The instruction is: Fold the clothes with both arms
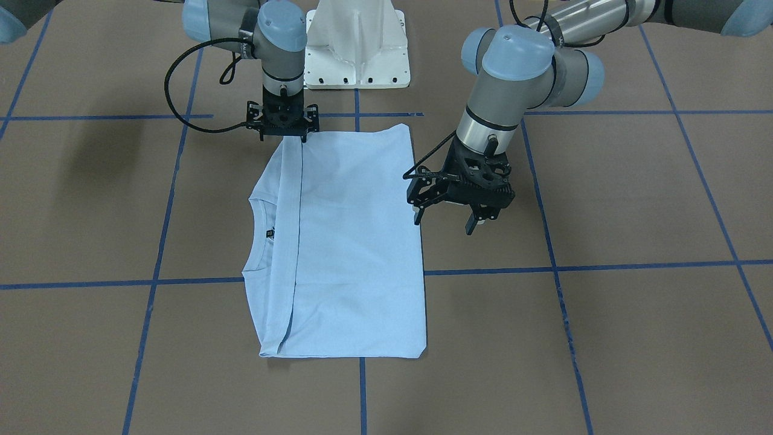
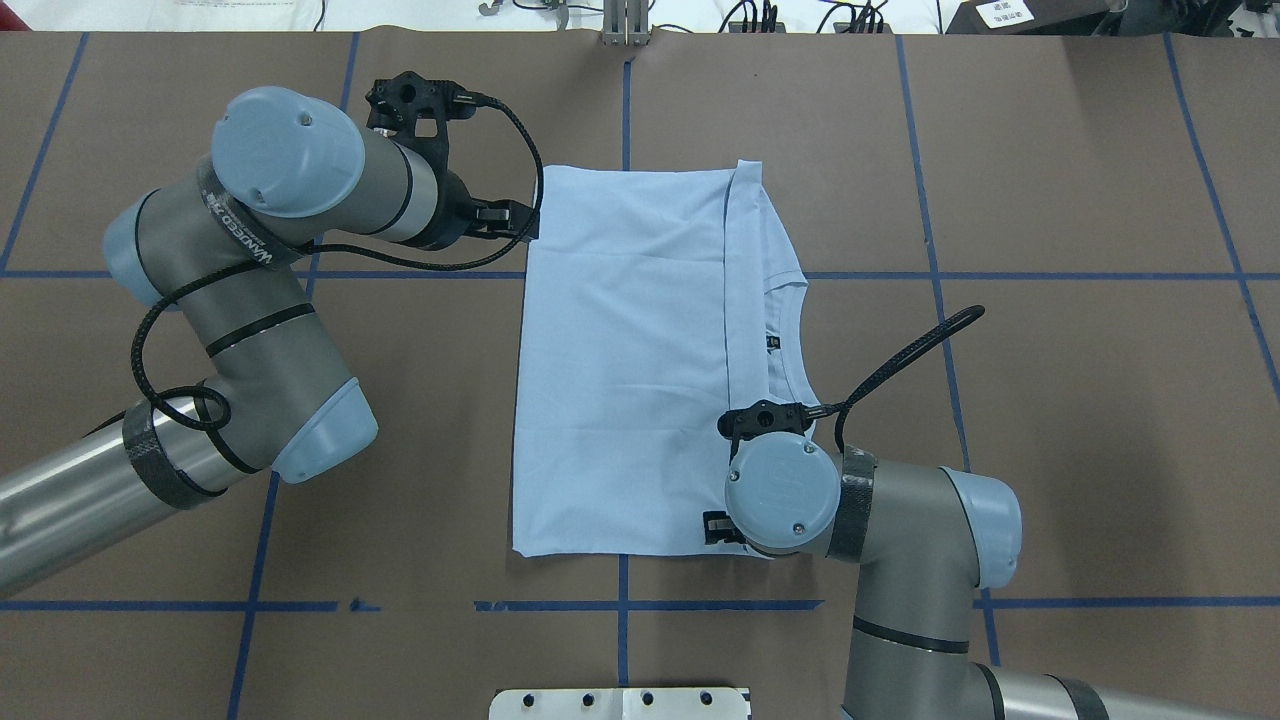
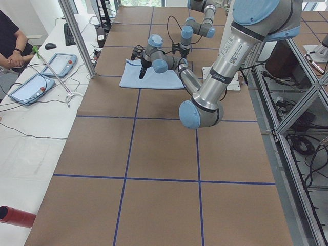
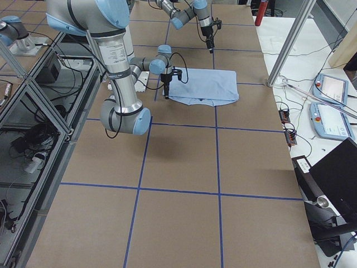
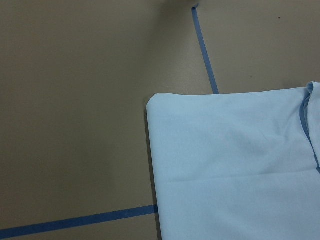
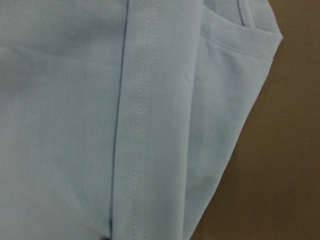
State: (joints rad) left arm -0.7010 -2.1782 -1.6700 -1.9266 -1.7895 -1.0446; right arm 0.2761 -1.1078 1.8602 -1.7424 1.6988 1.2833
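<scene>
While the shirt [image 1: 350, 241] is lying half-folded on the surface [image 1: 604, 314], the left end effector [image 1: 448, 212] is hovering wide; the right end effector [image 1: 284, 124] is pinning a corner, its opening wide.

arms [image 2: 250, 330]: grey metal | joint caps: light blue | cables: black | pincers: black

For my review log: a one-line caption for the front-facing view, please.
Folded light-blue T-shirt flat on the table; right gripper at its near-base corner, left gripper open beside its edge.
</scene>
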